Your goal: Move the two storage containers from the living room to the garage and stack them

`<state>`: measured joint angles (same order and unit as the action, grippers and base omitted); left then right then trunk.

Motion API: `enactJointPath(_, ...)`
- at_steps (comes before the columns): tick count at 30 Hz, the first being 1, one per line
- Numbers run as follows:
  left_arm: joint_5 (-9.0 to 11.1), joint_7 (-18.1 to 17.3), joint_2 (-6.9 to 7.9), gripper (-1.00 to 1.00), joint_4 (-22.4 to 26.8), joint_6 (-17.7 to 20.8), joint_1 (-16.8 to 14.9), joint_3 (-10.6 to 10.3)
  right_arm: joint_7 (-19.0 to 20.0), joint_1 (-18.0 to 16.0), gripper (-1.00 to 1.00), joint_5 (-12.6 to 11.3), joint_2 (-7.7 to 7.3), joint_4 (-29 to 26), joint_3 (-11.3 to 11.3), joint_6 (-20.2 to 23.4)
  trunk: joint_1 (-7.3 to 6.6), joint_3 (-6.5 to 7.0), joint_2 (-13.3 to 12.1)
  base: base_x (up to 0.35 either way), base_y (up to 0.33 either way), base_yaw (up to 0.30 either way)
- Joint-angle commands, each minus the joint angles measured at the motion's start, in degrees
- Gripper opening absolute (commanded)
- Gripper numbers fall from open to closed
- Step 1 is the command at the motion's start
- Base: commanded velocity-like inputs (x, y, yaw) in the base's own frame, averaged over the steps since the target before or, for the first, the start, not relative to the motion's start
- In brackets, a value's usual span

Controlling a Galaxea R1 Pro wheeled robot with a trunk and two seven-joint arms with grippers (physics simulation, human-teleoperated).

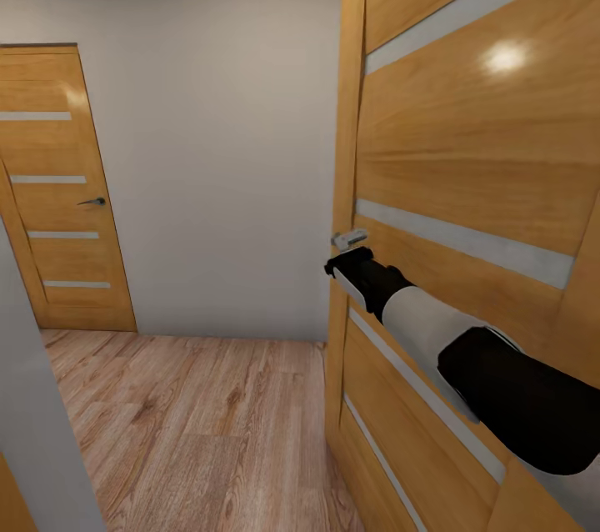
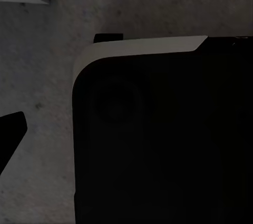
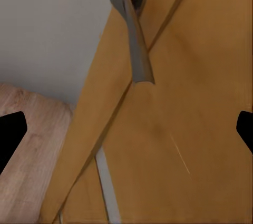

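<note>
Fingertips of your right gripper sit at opposite edges of the right wrist view, spread wide with nothing between them. They face the wood door at a slant, with its grey lever handle just beyond the open jaws and not touched as far as that view shows. In the head view your right arm reaches forward along this near door, its gripper just below the handle at the door's edge.

Your left gripper shows as one dark fingertip at the edge of the left wrist view, so you cannot tell how its jaws stand. It hangs over the robot's black, white-edged base on rough grey concrete floor.

You have two doors in the head view: the near one by your arm and a second, closed door across the wood plank flooring, set in the pale wall, with its own handle. No storage container is near either gripper.
</note>
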<state>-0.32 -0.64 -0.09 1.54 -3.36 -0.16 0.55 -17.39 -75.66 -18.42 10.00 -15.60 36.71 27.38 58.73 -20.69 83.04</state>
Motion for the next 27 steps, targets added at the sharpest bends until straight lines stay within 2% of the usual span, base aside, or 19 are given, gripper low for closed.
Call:
enactJointPath(1, 0.0, -0.1, 0.0, 1.0, 0.0, -0.2, 0.0, 0.0, -0.4, 0.0, 1.0, -0.4, 0.0, 0.8, 0.4, -0.2, 0.0, -0.06, 0.0, 0.0, 0.0, 0.0)
enactJointPath(4, 0.0, -0.1, 0.0, 1.0, 0.0, -0.2, 0.0, 0.1, -0.9, 0.0, 1.0, -0.1, 0.0, 2.5, 0.5, -1.2, 0.0, -0.06, 0.0, 0.0, 0.0, 0.0)
enactJointPath(5, 0.0, -0.1, 0.0, 1.0, 0.0, -0.2, 0.0, 0.1, -4.2, 0.0, 1.0, 0.0, 0.0, 2.8, 0.7, -1.3, 0.0, -0.06, 0.0, 0.0, 0.0, 0.0)
enactJointPath(8, 0.0, -0.1, 0.01, 1.0, 0.0, -0.2, 0.0, 0.1, -5.9, 0.0, 1.0, 0.0, 0.0, 3.0, 0.8, -1.3, 0.0, -0.06, 0.0, 0.0, 0.0, 0.0)
enactJointPath(27, 0.0, -0.1, 0.18, 1.0, 0.0, -0.2, 0.0, 0.1, -7.8, -1.5, 1.0, 0.0, 0.0, 5.2, 0.7, -1.3, 0.0, -0.06, 0.0, 0.0, 0.0, 0.0)
